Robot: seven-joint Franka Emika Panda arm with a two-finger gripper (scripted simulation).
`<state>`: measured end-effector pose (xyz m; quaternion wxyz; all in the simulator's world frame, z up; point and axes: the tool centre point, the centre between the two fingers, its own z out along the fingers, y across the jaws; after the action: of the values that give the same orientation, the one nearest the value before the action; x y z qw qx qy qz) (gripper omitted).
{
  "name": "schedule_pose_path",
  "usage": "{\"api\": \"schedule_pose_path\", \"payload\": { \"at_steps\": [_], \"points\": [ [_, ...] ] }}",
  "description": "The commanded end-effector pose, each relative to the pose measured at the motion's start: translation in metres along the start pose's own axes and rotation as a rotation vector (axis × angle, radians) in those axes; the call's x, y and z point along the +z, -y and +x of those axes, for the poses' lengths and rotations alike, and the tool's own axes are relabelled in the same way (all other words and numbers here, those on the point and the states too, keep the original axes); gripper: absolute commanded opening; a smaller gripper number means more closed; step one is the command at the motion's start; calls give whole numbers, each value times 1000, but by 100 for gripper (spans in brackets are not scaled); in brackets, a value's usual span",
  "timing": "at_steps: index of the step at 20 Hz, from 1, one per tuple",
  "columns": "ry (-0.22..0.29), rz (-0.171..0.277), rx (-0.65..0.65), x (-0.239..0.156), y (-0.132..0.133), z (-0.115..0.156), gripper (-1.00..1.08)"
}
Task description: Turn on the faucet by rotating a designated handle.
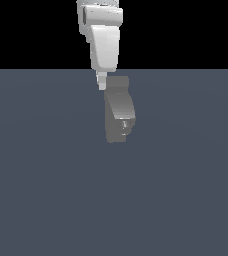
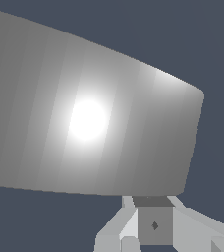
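Hovering right over the faucet [image 1: 118, 110], which stands upright mid-floor on the blue-grey floor [image 1: 46, 190].

Arm's gripper [image 1: 101, 82] hangs at the top of the exterior view, just left of middle, a fingertip just beside the body. Can't tell if it's open or closed. Handle isn't clearly visible; the wrist view is mostly curved grey body [image 2: 84, 123].

The small shiny grey faucet with an upright curved body [image 1: 118, 110] stands on the flat slate-blue floor [image 1: 46, 190]. The white robot arm [image 1: 103, 40] hangs above it, its gripper [image 1: 101, 81] just beside the faucet's top, toward the exterior view's left.
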<state>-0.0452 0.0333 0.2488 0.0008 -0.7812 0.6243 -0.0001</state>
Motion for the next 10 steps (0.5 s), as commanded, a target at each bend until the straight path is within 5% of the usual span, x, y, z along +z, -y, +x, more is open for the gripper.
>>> {"api": "schedule_pose_path", "payload": {
  "at_steps": [1, 10],
  "points": [
    [0, 0, 0, 0, 0, 0, -100],
    [-1, -1, 5, 0, -4, 50, -100]
  ]
}}
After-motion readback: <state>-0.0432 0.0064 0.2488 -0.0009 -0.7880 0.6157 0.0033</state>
